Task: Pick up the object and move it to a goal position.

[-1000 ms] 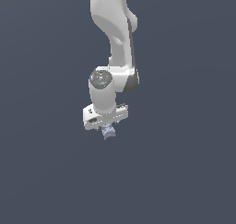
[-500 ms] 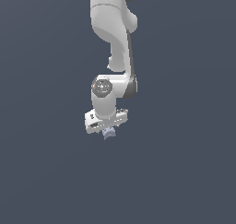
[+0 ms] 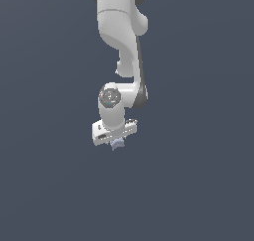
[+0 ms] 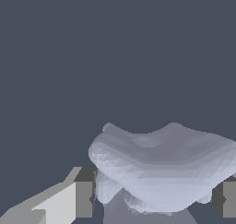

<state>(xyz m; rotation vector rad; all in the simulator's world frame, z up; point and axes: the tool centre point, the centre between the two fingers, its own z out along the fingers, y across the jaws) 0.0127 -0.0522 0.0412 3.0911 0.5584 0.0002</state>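
Note:
The object [image 3: 117, 144] is a small pale bluish-grey lumpy shape that peeks out below my white gripper [image 3: 117, 142] in the exterior view. In the wrist view the object [image 4: 161, 163] fills the space between my two fingers [image 4: 84, 193], which press against its sides. My gripper is shut on it. The arm reaches down from the top of the exterior view, and its hand hides most of the fingers there.
A plain dark grey-blue surface [image 3: 198, 185] fills the background in both views. No other objects or containers are in view.
The arm has shifted a little lower. The grip is new.

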